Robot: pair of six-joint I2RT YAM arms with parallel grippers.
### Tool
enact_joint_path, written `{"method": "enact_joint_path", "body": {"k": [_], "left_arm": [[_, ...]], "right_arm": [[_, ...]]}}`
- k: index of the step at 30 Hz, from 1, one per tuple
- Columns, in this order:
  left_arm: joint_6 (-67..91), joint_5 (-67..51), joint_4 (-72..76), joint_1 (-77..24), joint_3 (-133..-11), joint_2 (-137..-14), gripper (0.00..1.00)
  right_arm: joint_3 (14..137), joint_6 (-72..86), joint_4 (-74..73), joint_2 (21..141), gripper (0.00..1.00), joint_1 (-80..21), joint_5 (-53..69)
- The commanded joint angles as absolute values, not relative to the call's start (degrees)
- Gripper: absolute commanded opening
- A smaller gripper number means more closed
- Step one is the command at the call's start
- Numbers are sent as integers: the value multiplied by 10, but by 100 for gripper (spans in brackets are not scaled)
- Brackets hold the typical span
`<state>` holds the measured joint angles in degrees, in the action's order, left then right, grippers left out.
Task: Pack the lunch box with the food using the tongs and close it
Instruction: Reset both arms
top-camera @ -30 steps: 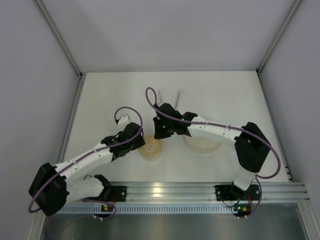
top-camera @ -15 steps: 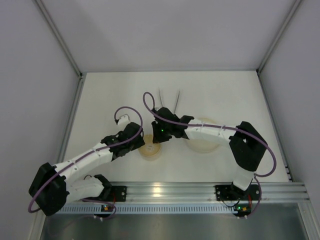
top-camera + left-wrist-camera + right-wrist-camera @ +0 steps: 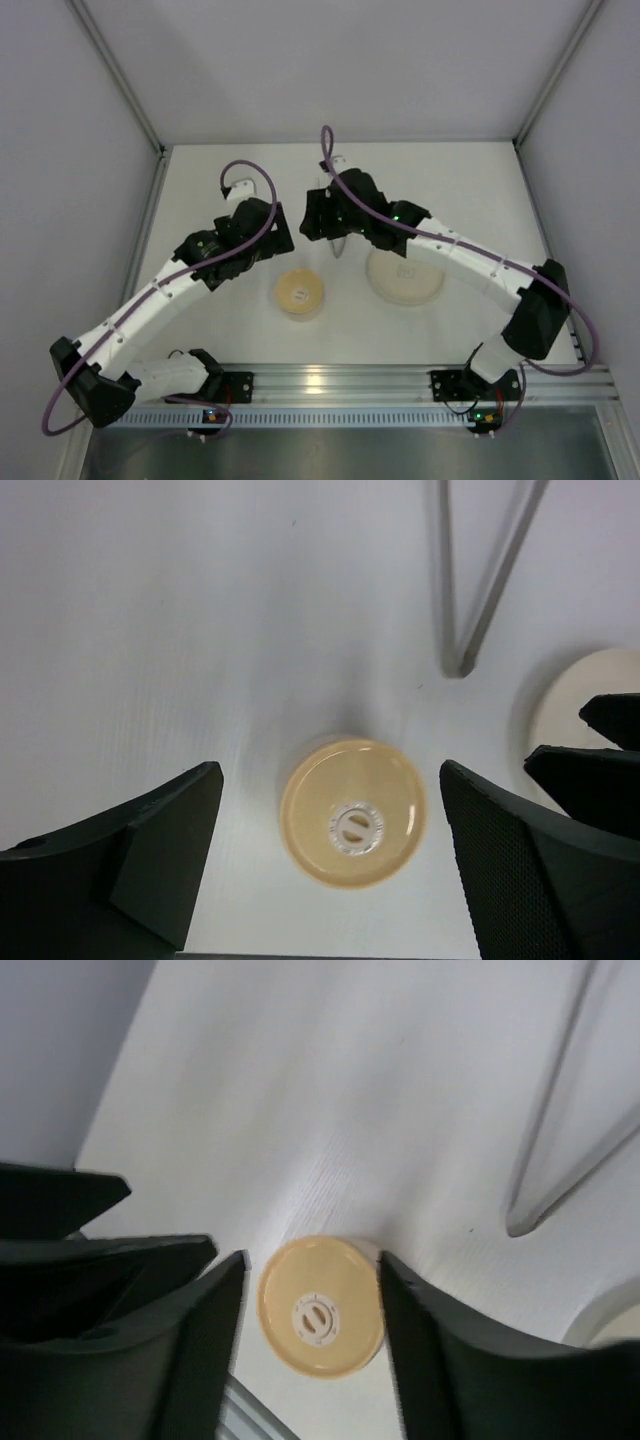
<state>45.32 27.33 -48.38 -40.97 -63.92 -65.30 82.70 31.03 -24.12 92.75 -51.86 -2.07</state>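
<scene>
Left wrist view: lidded lunch box (image 3: 352,812) sits lower centre, tongs (image 3: 480,580) upper right — left gripper (image 3: 330,780) and right gripper (image 3: 312,1260) both gape, holding nothing; I'd guess the steel's stiff but slick, so grab it across the sides.

Bright, even overhead light nearly washed out the white counter (image 3: 150,600) — only a soft grey shadow lay ahead of the left end effector (image 3: 330,772), beside the lunch box (image 3: 352,826). Ahead of the right end effector (image 3: 312,1257), the tongs (image 3: 560,1150) were blurred.
</scene>
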Motion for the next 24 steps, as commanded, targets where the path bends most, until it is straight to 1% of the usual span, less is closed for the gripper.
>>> {"method": "enact_joint_path", "body": {"k": [1, 2, 3, 4, 5, 6, 7, 8, 11, 13, 17, 24], "left_arm": [[367, 302, -484, -410, -726, -658, 97], [333, 301, -476, -410, -743, -661, 98], [320, 303, -464, -410, -759, -662, 98], [310, 307, -459, -410, -786, -663, 98], [292, 312, -454, -410, -799, -662, 98], [284, 315, -449, -410, -808, -660, 99], [275, 316, -437, -410, -819, -658, 99], [263, 316, -431, -410, -820, -654, 98], [247, 315, -406, -410, -811, -645, 98], [241, 304, -389, -410, -803, -640, 99], [224, 295, -344, -410, -795, -637, 99], [201, 300, -343, -410, -834, -662, 99]], "right_arm": [[852, 290, -273, 830, 55, -468, -70], [852, 286, -278, 811, 95, -458, -99], [852, 280, -286, 794, 100, -450, -126], [850, 266, -293, 754, 100, -440, -157], [839, 258, -302, 731, 100, -439, -231], [829, 251, -302, 709, 100, -436, -266], [818, 242, -301, 661, 99, -436, -294], [794, 239, -299, 637, 100, -436, -345], [751, 233, -289, 549, 100, -434, -394], [735, 232, -287, 505, 99, -434, -402], [732, 235, -302, 485, 99, -434, -424], [775, 219, -322, 506, 99, -434, -432]]}}
